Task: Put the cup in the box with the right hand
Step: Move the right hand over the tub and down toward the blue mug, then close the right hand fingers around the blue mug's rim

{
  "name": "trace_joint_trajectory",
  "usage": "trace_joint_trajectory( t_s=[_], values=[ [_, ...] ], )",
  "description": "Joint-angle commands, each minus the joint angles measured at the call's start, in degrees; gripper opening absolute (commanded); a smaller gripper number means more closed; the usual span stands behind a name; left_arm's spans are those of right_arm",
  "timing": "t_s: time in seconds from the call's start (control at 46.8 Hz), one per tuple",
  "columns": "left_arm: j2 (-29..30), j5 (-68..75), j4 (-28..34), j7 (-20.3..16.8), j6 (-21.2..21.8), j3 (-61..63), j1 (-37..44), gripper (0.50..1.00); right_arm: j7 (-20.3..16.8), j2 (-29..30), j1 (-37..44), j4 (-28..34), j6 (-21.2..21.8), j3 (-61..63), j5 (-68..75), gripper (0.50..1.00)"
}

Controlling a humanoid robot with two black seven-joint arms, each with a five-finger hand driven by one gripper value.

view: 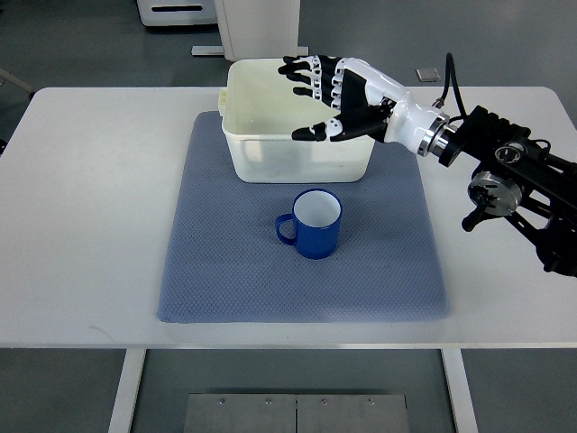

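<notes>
A blue cup [311, 223] with a white inside stands upright on the blue-grey mat [225, 271], handle pointing left. Just behind it sits the white plastic box [261, 153], with nothing visible inside. My right hand [315, 95] hovers over the box's right half, its black-and-white fingers spread and holding nothing. The right arm comes in from the right edge. The hand is above and behind the cup, well apart from it. No left arm shows.
The mat lies in the middle of a white table [81, 225]. A small grey object [429, 74] lies on the table's far edge behind the arm. White furniture stands on the floor beyond the table.
</notes>
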Motion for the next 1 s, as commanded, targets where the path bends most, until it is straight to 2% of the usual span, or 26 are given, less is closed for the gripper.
trace_joint_trajectory(
  t_s=[0.0,0.598,0.983],
  values=[
    [0.0,0.0,0.0,0.0,0.0,-0.1,0.0,1.0,-0.1,0.1,0.1,0.0,1.1,-1.3,-1.8,0.995],
    [0.0,0.0,0.0,0.0,0.0,0.0,0.0,1.0,0.1,0.1,-0.5,-0.3,1.3,-7.6,-4.6,0.998],
    [0.0,0.0,0.0,0.0,0.0,0.0,0.0,1.0,0.2,0.1,-1.7,-3.3,1.2,-10.4,-4.7,0.998]
  ],
)
